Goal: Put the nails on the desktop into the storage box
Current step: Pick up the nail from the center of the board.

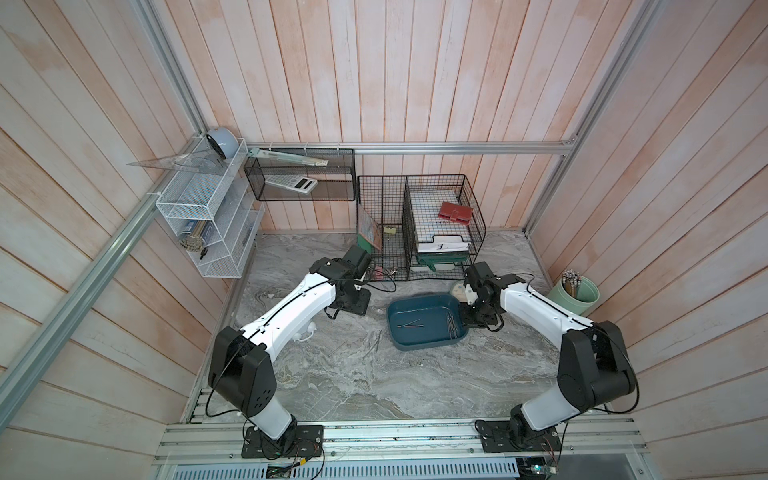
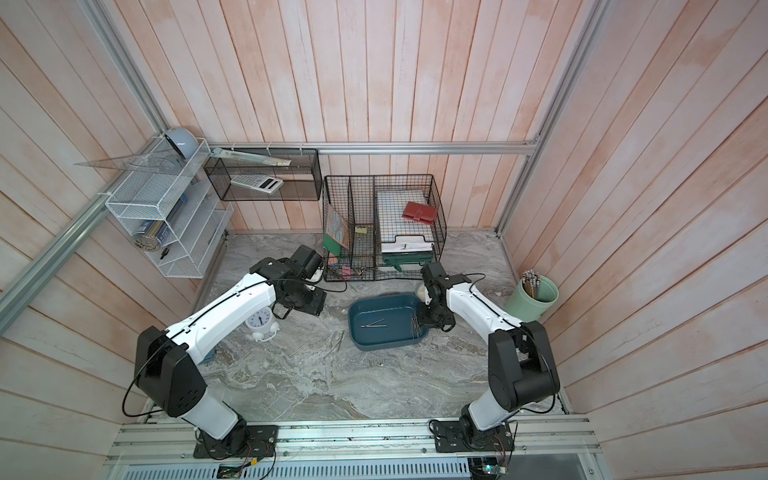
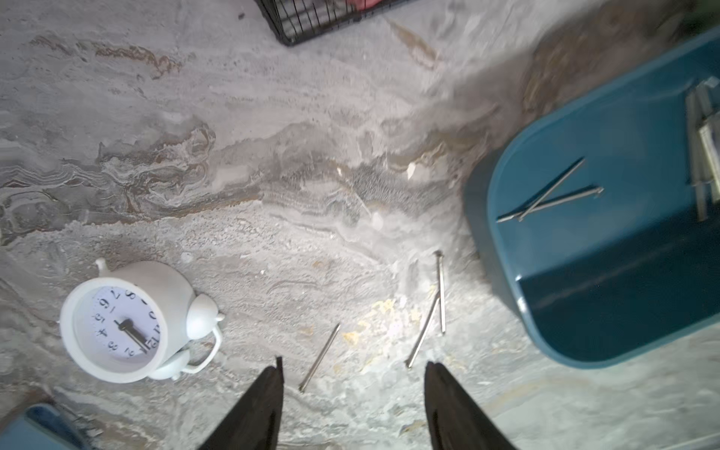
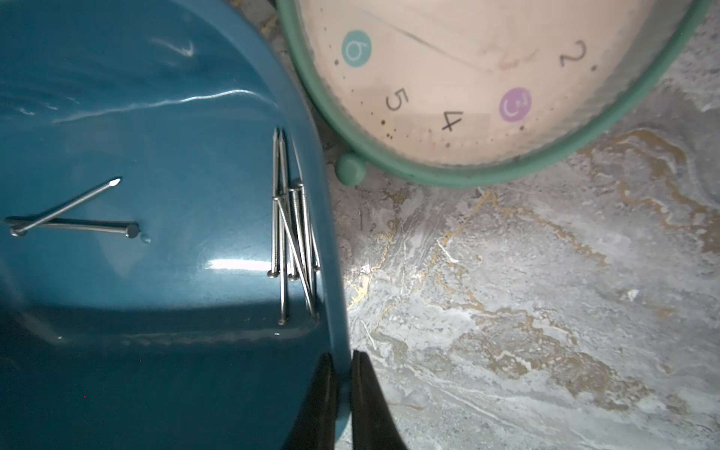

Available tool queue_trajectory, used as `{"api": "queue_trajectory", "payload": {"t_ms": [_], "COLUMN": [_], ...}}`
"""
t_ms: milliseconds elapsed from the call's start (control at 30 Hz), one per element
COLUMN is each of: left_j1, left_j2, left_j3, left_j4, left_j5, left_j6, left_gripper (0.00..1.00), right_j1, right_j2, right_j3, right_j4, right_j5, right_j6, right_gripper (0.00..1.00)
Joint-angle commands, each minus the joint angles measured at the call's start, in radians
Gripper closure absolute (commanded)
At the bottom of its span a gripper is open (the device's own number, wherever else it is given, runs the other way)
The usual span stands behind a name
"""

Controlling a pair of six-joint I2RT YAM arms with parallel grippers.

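With jaws spread and empty, the left gripper [image 3: 353,362] hovered over three thin silvery metal nails [image 3: 320,357] on the marble-patterned bench [image 3: 272,156], the nearest lying lengthwise between its jaws, while the right gripper [image 4: 343,356] pinched the rim of the teal-blue plastic storage box [image 4: 117,97].

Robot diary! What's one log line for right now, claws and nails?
left claw: open, empty | right claw: shut on storage box rim | loose nails: three on desktop | boxed nails: several | task: unfinished
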Motion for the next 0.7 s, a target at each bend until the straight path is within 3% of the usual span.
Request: {"api": "queue_trajectory", "payload": {"t_ms": [0, 200, 667], "left_j1": [-0.02, -0.025, -0.038], "left_j2": [0.027, 0.049, 0.135], "left_j3": [-0.003, -0.097, -0.272], "left_j4": [-0.092, -0.073, 0.045], "left_j5": [-0.099, -0.123, -0.026], "left_j6": [0.164, 0.313, 0.324], "left_gripper": [0.4, 0.42, 0.43], "right_j1": [0.006, 0.007, 0.007], "right_j2": [0.022, 0.023, 0.028], "right_j3": [-0.035, -0.036, -0.037], "right_j4": [0.005, 0.007, 0.016], "right_j5": [-0.046, -0.046, -0.048], "right_j6": [-0.013, -0.014, -0.015], "right_gripper": [1.0, 1.0, 1.0]}}
